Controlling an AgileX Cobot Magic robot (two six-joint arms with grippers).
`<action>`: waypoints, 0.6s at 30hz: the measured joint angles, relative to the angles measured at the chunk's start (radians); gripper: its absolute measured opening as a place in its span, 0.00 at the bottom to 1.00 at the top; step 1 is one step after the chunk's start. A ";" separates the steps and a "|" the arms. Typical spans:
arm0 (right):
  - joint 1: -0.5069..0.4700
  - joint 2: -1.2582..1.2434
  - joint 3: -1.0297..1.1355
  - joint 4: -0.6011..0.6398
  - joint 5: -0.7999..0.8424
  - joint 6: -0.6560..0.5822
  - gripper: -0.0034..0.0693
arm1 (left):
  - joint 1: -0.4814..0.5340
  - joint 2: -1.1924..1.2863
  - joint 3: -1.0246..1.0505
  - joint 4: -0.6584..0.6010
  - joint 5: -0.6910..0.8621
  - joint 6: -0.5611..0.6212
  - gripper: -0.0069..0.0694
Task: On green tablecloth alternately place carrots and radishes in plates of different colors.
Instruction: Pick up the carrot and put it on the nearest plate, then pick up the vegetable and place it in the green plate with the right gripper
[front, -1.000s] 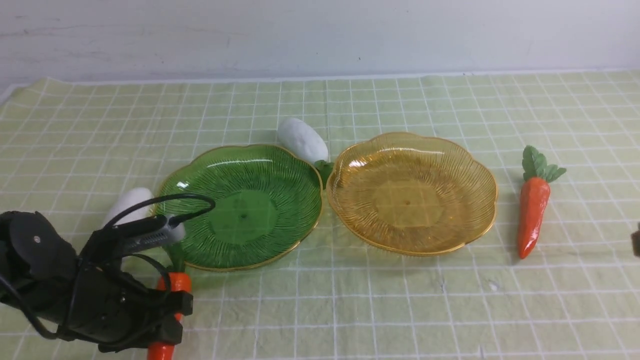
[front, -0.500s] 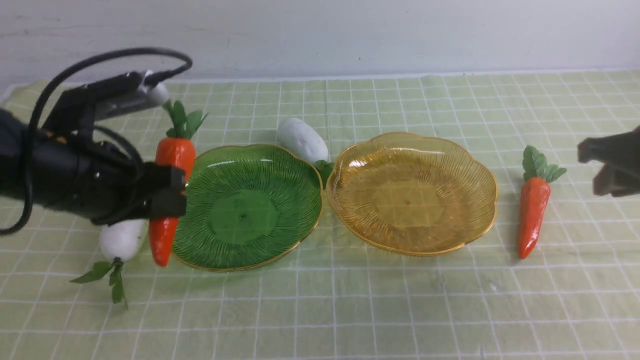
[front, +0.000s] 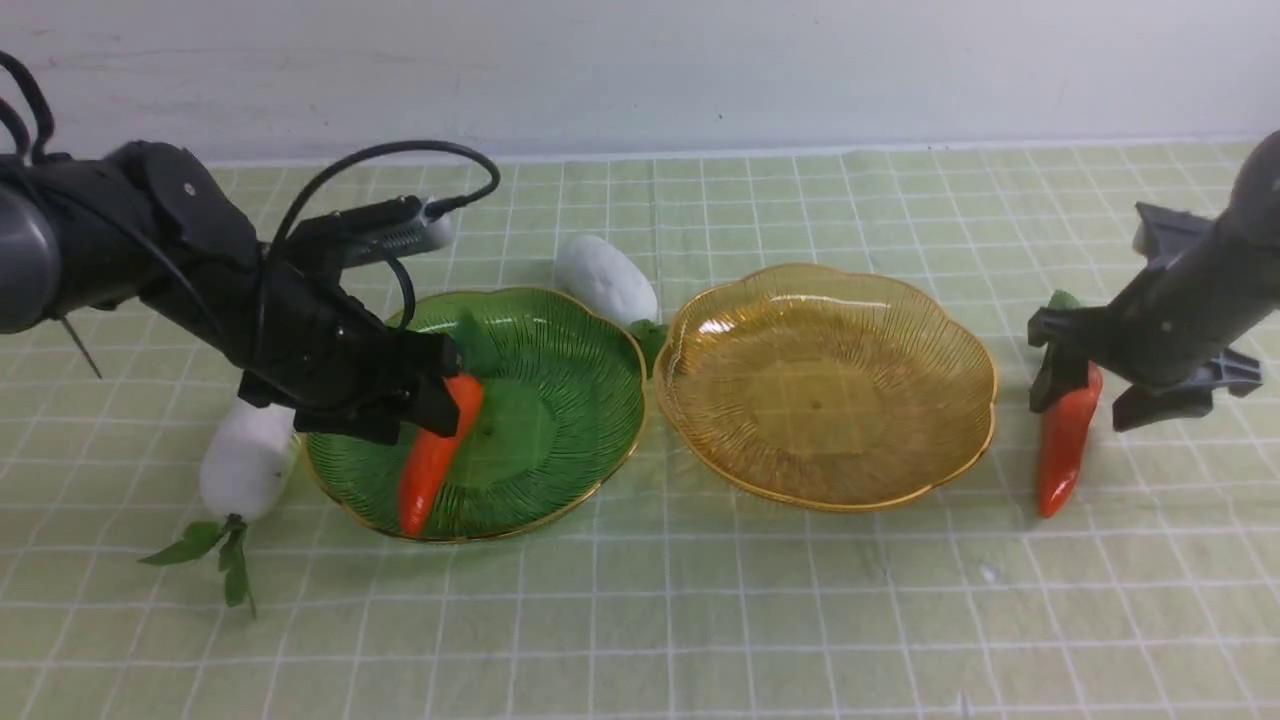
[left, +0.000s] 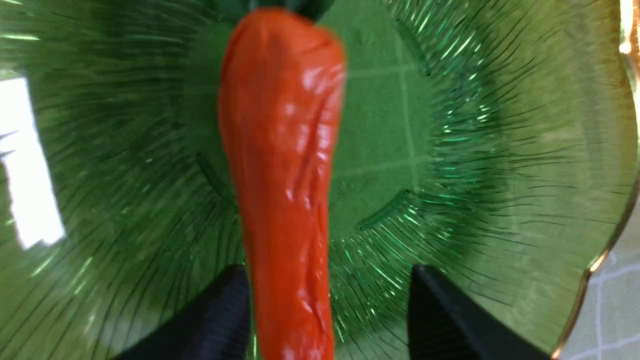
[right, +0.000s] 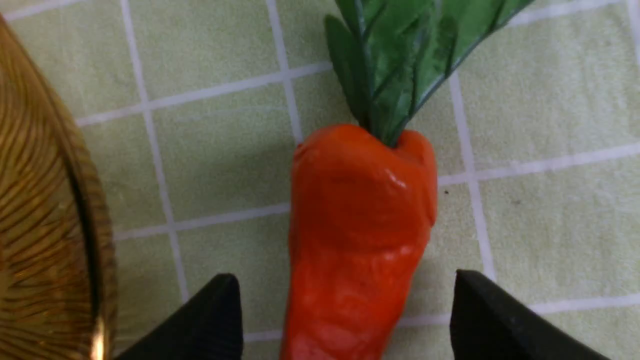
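Observation:
One carrot (front: 430, 460) lies tilted in the dark green plate (front: 560, 400), tip near the front rim. My left gripper (front: 430, 395) hovers over it, open; in the left wrist view (left: 327, 272) one finger touches the carrot (left: 280, 150) and the other stands apart over the plate (left: 500, 150). The second carrot (front: 1062, 450) lies on the green tablecloth (front: 700, 620) right of the empty amber plate (front: 830, 390). My right gripper (front: 1085, 395) is open and straddles its thick end (right: 360, 225), with gaps on both sides of the gripper (right: 345, 280).
One white radish (front: 605, 278) lies behind the gap between the two plates. The other radish (front: 245, 460) lies on the cloth left of the green plate, under my left arm. The amber plate's rim (right: 40, 225) is close beside the right carrot.
My left arm carried its carrot right and down into the green plate, and its jaws opened. My right arm came in from the right and lowered over the right carrot.

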 joint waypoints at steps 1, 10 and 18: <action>0.000 0.011 0.000 0.001 -0.001 -0.001 0.73 | 0.000 0.007 -0.004 0.000 0.004 0.000 0.72; -0.010 -0.003 -0.012 -0.070 0.025 0.007 0.40 | 0.052 -0.051 -0.154 0.052 0.198 -0.038 0.65; 0.036 -0.215 -0.070 0.183 0.031 -0.083 0.40 | 0.237 -0.290 -0.137 0.144 0.258 -0.092 0.10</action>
